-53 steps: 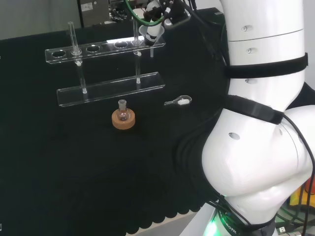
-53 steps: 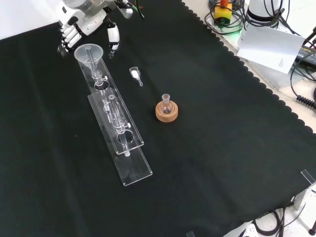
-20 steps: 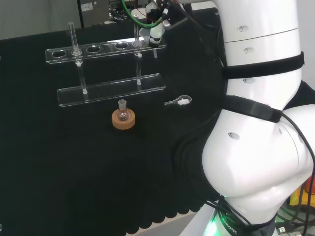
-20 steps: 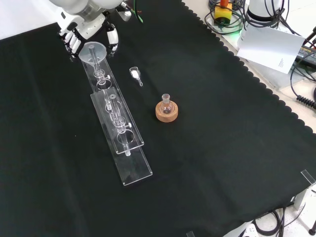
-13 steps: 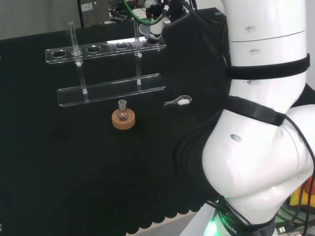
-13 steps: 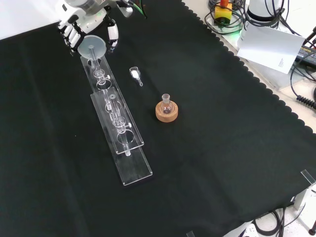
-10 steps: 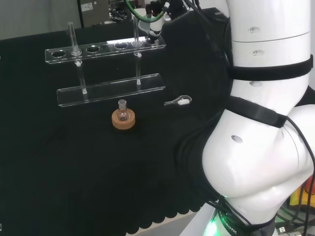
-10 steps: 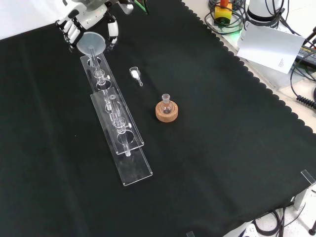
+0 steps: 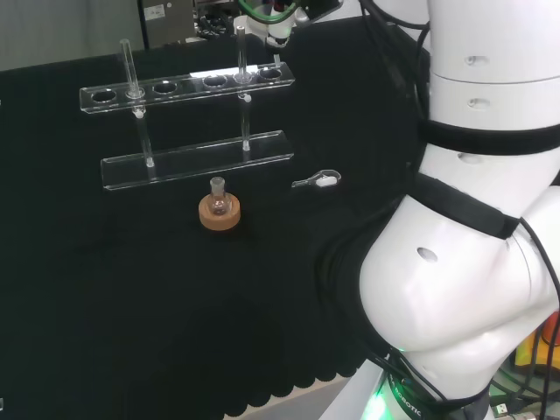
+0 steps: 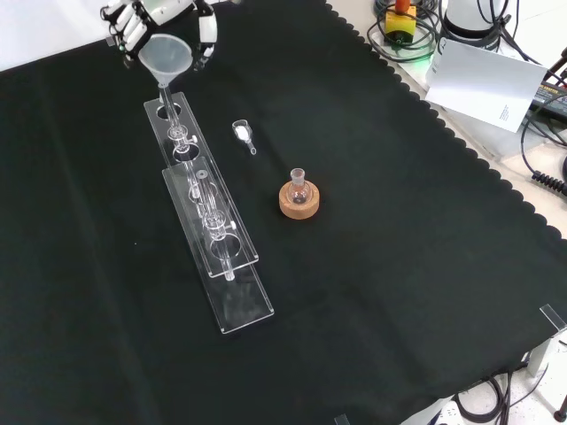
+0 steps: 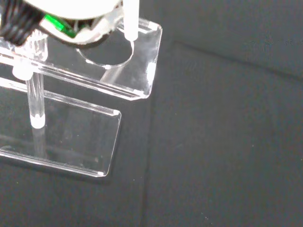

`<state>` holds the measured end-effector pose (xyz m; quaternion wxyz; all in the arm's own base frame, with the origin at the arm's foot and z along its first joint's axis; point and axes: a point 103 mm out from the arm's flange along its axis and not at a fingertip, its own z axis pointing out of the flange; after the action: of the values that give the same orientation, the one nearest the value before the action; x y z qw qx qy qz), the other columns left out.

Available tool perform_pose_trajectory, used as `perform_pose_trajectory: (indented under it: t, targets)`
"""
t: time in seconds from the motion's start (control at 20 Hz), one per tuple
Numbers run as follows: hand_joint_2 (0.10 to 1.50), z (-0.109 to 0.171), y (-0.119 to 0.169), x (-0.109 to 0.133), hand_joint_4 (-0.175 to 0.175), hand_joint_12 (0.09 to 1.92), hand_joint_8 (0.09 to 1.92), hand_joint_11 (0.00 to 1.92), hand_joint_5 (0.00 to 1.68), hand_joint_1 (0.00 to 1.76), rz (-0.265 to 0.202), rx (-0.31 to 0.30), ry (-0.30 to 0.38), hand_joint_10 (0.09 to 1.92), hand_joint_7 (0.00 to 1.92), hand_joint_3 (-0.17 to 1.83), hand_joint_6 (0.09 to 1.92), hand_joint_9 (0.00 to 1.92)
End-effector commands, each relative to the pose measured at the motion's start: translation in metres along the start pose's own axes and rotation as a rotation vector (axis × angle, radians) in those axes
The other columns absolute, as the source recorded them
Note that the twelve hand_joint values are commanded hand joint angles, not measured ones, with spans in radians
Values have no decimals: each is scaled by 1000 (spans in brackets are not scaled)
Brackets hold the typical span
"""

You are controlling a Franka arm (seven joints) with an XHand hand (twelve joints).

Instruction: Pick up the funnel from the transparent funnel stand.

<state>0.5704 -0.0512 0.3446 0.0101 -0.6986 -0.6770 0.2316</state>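
hand | fingers curled round clear conical funnel | stem tip above clear stand

No legible text, labels or numbers anywhere except part of a word, "…BOTIC", on the robot arm's base

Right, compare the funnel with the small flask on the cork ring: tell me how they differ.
The funnel is held up in the hand, lifted above the transparent funnel stand; the small flask stands untouched on its cork ring on the cloth. The funnel is a wide cone narrowing to a long stem pointing down; the flask is a round bulb with a short neck pointing up. The funnel looks larger. Both are clear ware.
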Motion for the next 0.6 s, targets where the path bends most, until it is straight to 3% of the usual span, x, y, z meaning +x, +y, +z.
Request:
perform_pose_trajectory:
  t: [0.05,0.35,0.6]
  targets:
    - [627,-20,-42,-8,-6,1437,868,9,562,925,21,-49,24,626,560,773,879,409]
    - [631,-31,-84,-8,-6,1436,865,11,565,918,19,-75,39,624,567,775,889,413]
    - [632,-27,-110,6,-6,1437,862,12,566,916,2,-78,51,623,570,776,895,415]
